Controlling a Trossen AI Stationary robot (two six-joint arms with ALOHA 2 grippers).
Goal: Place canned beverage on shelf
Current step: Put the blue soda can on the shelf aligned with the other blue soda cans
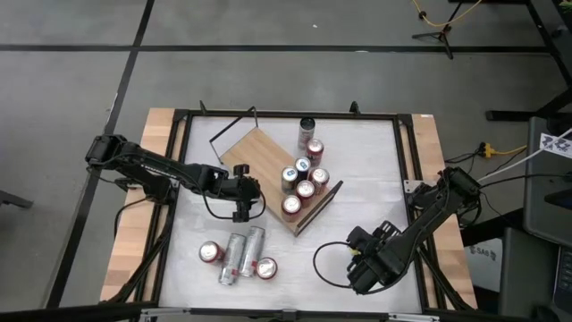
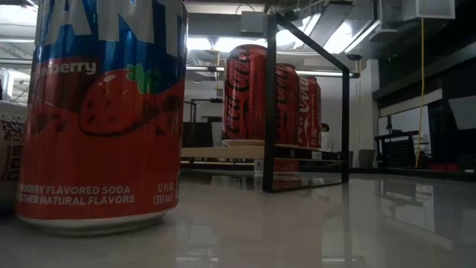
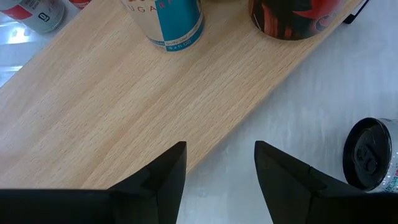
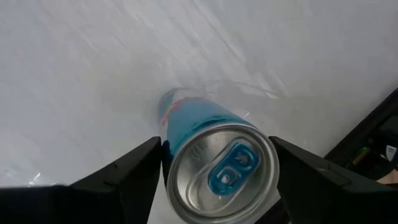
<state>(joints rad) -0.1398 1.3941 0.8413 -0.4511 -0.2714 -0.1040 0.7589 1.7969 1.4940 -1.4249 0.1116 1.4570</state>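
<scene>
The shelf (image 1: 259,152) is a light wooden board with black wire rails, lying askew at the table's middle. Several cans (image 1: 304,179) stand on its right half; in the low view they are red cans (image 2: 256,93) behind the rail (image 2: 269,104). My right gripper (image 1: 362,266) is near the table's front right, part open around a blue canned beverage (image 4: 214,162) with a silver top. My left gripper (image 1: 246,201) hangs open over the shelf's near edge (image 3: 205,143) with nothing between its fingers (image 3: 168,171). My right gripper has the blue can's side wall just under the top rim (image 4: 166,149) between its two fingers. The fingers come from above and point down. The can is upright, its base (image 4: 171,102) down near the white table; whether it rests there I cannot tell.
Several cans (image 1: 237,255) lie and stand on the table in front of the shelf. One fills the low view's left foreground, a red strawberry soda can (image 2: 100,112). A grey can (image 1: 307,128) stands at the shelf's far end. A black frame (image 1: 286,114) rims the table.
</scene>
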